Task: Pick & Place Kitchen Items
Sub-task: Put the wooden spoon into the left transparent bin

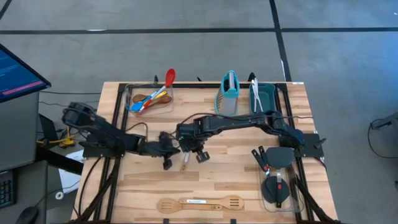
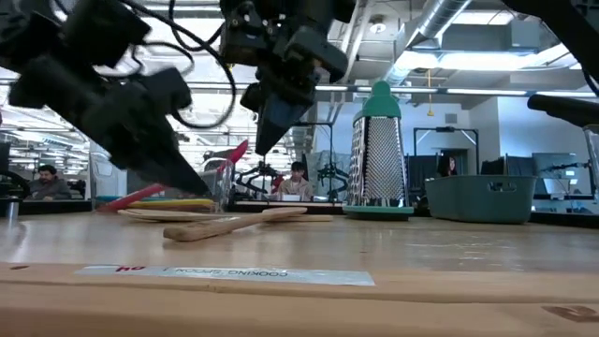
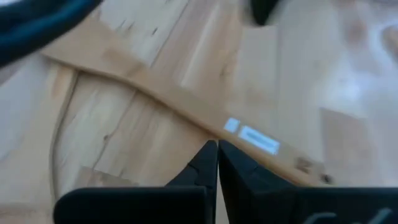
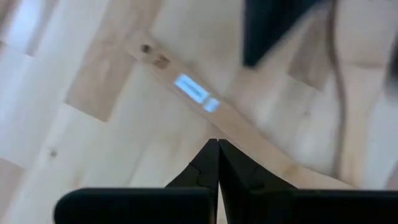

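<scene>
Nearest the low camera, a pale wooden spoon with a white label (image 2: 225, 274) lies along the table's front edge, beside a wooden slotted spatula (image 1: 229, 202) at bottom centre of the high view. At mid-frame, the left gripper (image 1: 168, 163) and right gripper (image 1: 201, 155) hover with fingers pressed together, empty, either side of another wooden utensil (image 1: 185, 162). A teal box grater (image 1: 230, 87) stands at upper centre, red, blue and yellow spoons (image 1: 152, 99) at upper left.

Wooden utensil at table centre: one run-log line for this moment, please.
left tool: shut, empty, over wooden utensil | right tool: shut, empty, beside it | utensil: flat on table, not gripped
</scene>
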Controlling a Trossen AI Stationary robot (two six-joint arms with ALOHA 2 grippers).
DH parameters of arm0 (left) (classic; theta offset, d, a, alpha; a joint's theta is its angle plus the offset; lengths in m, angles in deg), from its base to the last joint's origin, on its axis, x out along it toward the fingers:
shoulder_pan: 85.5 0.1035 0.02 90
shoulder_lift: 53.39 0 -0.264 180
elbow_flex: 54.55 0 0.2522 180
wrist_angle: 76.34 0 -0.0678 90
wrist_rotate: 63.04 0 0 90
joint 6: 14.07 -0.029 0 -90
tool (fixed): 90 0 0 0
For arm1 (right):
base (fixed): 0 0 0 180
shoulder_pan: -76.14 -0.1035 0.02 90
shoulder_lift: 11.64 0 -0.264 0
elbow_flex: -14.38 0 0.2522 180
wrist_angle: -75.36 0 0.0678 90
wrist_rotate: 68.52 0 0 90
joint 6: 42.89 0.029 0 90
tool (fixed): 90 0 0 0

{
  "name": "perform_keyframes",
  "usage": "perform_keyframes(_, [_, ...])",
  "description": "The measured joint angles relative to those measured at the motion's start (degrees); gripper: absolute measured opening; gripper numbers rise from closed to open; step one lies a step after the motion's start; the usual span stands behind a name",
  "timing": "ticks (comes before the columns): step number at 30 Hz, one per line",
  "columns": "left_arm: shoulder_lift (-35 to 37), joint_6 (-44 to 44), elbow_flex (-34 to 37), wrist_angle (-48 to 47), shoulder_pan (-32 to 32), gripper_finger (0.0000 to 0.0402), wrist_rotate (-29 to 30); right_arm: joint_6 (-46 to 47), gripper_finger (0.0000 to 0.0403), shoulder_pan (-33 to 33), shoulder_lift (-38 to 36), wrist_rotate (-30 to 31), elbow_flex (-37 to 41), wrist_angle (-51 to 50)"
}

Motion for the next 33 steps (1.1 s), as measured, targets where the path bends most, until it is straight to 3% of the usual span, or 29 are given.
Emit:
perform_keyframes(7, [10.0,0.2,6.0,0.0,-2.4,0.0001,0.2,-7.4,0.0000,5.1,0.0,0.0,0.0,0.8])
perform_keyframes(14, [14.6,0.2,9.0,0.0,-5.6,0.0001,-0.4,-11.3,0.0000,8.7,0.0,0.2,0.0,1.7])
perform_keyframes(24, [20.9,-1.7,9.4,-0.1,-11.0,0.0001,-0.3,-11.5,0.0000,5.1,1.4,0.4,-0.2,13.7])
perform_keyframes(33, [22.2,-3.6,9.4,-1.1,-16.7,0.0001,1.5,-17.3,0.0000,2.8,5.1,10.4,0.1,6.5])
